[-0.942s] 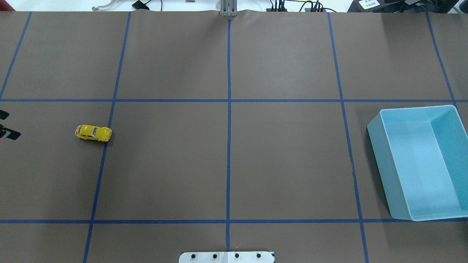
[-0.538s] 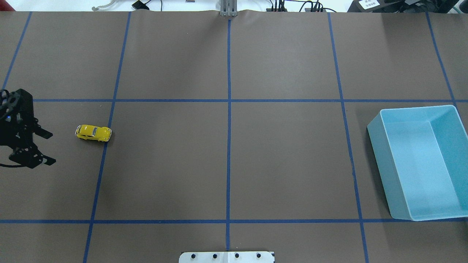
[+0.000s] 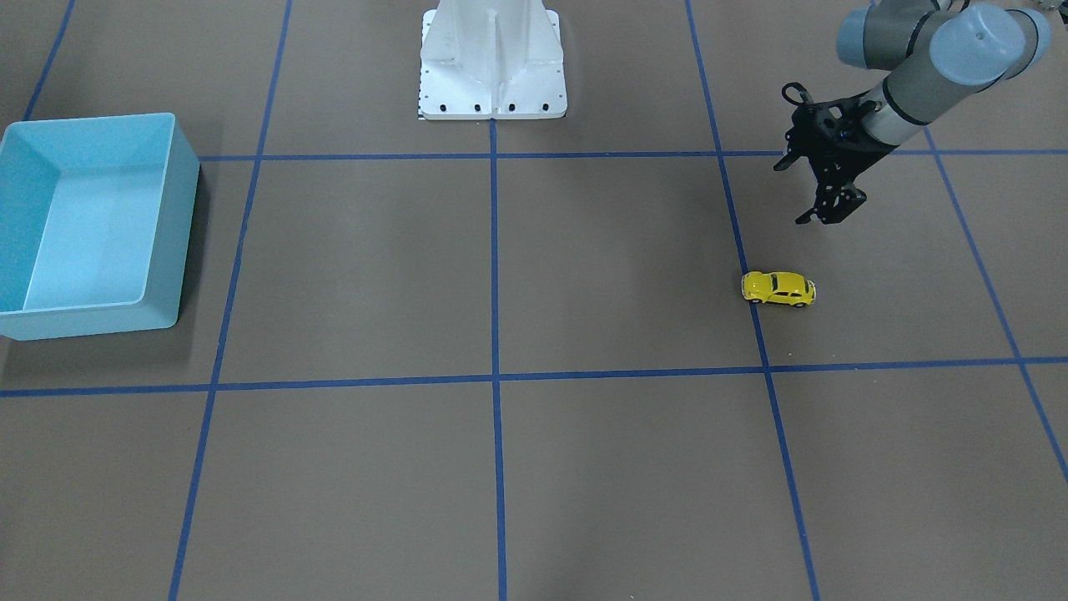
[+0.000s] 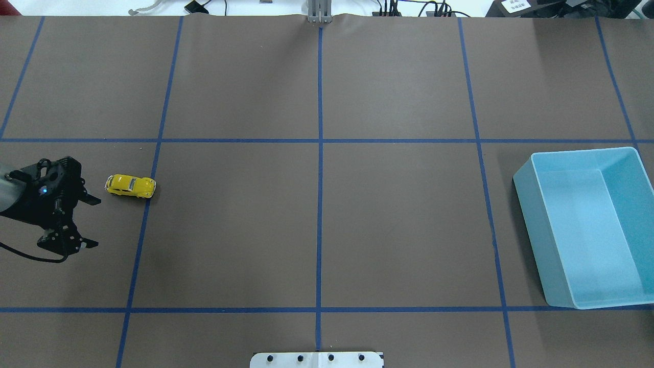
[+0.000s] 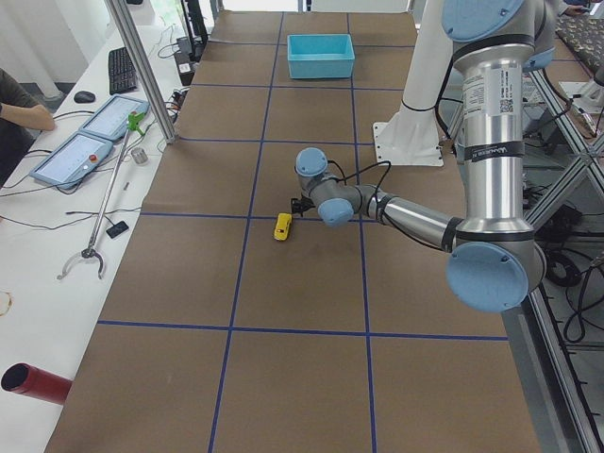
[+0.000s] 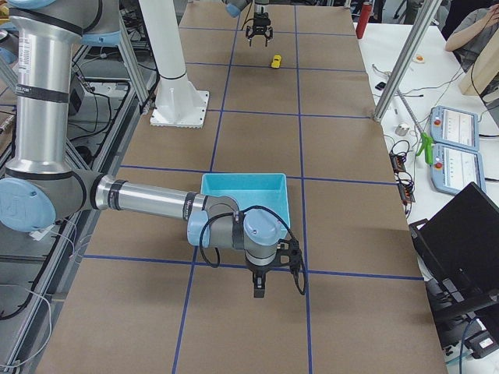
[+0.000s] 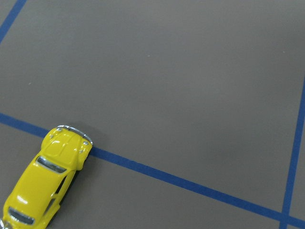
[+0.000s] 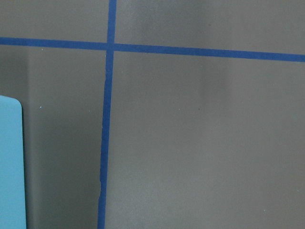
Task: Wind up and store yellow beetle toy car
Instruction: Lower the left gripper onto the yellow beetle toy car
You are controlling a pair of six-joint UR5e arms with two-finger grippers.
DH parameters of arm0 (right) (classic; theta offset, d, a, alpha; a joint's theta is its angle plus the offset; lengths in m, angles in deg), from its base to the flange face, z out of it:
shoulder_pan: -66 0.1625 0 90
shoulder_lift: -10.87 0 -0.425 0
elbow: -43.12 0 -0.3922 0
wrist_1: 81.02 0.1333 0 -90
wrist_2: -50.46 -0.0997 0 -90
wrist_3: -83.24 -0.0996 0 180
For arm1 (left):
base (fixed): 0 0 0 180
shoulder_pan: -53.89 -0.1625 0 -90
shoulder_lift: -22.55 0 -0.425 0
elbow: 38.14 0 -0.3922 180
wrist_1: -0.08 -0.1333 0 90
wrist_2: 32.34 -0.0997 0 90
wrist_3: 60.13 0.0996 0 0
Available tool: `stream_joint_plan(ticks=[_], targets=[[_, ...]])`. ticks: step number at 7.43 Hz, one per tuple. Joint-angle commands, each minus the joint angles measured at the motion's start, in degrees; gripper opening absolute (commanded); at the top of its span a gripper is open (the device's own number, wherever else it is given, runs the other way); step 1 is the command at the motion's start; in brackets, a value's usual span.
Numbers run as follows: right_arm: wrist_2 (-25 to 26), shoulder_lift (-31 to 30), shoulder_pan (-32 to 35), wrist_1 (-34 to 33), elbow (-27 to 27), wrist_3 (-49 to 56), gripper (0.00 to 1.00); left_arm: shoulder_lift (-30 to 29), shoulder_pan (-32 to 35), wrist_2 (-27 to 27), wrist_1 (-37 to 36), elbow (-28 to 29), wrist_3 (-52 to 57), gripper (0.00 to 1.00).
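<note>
The yellow beetle toy car [image 4: 130, 186] stands on its wheels on the brown mat, on the table's left side, touching a blue tape line. It also shows in the front view as the car [image 3: 778, 288] and at the bottom left of the left wrist view as the car [image 7: 45, 188]. My left gripper [image 4: 93, 222] hovers just left of the car and a little nearer the robot, open and empty, apart from the toy. Only the right side view shows my right gripper [image 6: 259, 288], low over the mat beside the bin; whether it is open or shut I cannot tell.
A light blue bin [image 4: 531, 230] with nothing visible in it sits at the table's far right, its corner showing in the right wrist view as the bin [image 8: 9, 162]. The white robot base [image 3: 492, 58] stands at the middle of the near edge. Blue tape lines grid the mat.
My left gripper has come in from the left edge, moving right toward the car and slightly nearer the robot, staying open. The car and bin have not moved.
</note>
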Motion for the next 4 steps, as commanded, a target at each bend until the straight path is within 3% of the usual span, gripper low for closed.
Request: stream_joint_plan(ticks=[1, 4], targets=[[0.00, -0.10, 0.60, 0.00, 0.00, -0.01, 1.00, -2.37, 2.11, -0.92, -0.16, 4.84, 12.73, 0.99], [0.00, -0.19, 0.86, 0.00, 0.00, -0.01, 1.00, -8.52, 7.12, -0.40, -0.16, 10.29, 12.74, 0.99]])
